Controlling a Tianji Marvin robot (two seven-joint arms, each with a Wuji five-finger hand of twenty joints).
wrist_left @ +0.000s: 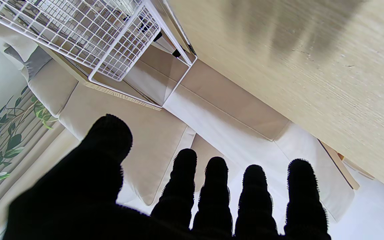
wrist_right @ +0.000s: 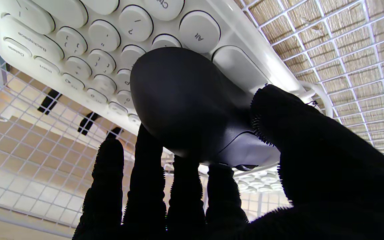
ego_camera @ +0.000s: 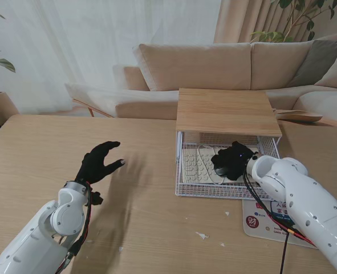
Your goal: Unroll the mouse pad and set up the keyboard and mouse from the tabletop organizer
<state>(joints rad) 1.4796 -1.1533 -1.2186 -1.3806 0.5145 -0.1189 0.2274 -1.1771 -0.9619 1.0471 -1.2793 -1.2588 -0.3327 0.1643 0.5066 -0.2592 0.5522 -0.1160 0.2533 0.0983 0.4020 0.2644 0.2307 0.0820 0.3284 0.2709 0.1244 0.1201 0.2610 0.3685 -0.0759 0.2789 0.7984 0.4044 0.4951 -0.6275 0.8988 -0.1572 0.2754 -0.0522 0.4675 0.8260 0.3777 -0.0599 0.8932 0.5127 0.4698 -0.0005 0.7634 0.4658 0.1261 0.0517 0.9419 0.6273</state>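
From the stand: right hand (ego_camera: 232,161) inside the organizer (ego_camera: 225,171), over the mouse (ego_camera: 224,169) lying on the keyboard (ego_camera: 199,168); best lifted straight up, clear of keys and wire. Left hand (ego_camera: 100,161) above the desk (ego_camera: 145,228), fingers spread, empty. Left wrist: fingers (wrist_left: 213,186) wide, touching nothing. Right wrist: thumb and fingers (wrist_right: 145,186) closing around the mouse (wrist_right: 185,103), seemingly touching; firm hold not certain.

Scene is bright, lit by soft daylight through the sheer curtains (ego_camera: 71,45) at the far side. The left hand (ego_camera: 100,161) casts a diffuse shadow on the table (ego_camera: 37,148). Stand view is sharp, without glare. Wrist views show wide-angle bending at the edges; gloved fingers (wrist_left: 213,196) render as featureless black. The mouse (wrist_right: 185,103) carries a faint sheen.
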